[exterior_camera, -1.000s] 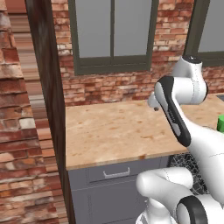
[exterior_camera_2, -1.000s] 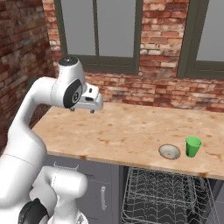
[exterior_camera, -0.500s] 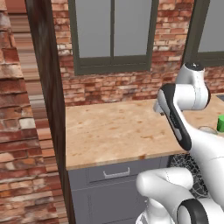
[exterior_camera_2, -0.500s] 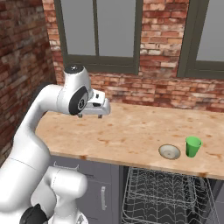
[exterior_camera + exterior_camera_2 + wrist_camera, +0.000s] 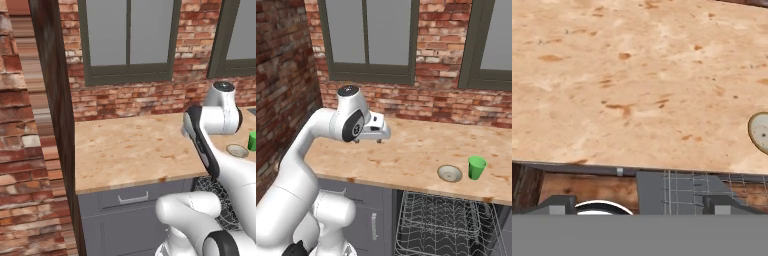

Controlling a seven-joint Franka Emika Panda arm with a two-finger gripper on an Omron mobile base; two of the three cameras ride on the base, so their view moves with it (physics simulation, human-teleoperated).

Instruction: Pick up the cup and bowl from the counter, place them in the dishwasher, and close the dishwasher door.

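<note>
Right base view gives us the clearest layout: our gripper (image 5: pixel 375 134) hangs above the counter (image 5: pixel 406 150) toward its left part, jaws spread wide with nothing between them, well apart from both dishes. The cup (image 5: pixel 476 167) stands upright near the front edge toward the right end, and the bowl (image 5: pixel 449 173) sits just beside it on its left, apart from it as far as we can tell. Below that stretch the dishwasher (image 5: pixel 441 225) stands open, its wire rack showing under the counter lip.

We judge the reach toward the dishes as the step in hand, with nothing picked up yet. The risks we see come from how the two things sit. They are close together, so a finger coming down on the cup from the bowl's side could clip the bowl and slide it. Both are near the front edge, so any sideways nudge might tip the cup or push either one off, down onto the rack or past it. The bowl is shallow and low; a grasp that lands on its rim off-centre would likely let it slip or flip. In the hand view the bowl (image 5: pixel 759 132) is only half in frame at the right, so alignment is not yet set.
</note>
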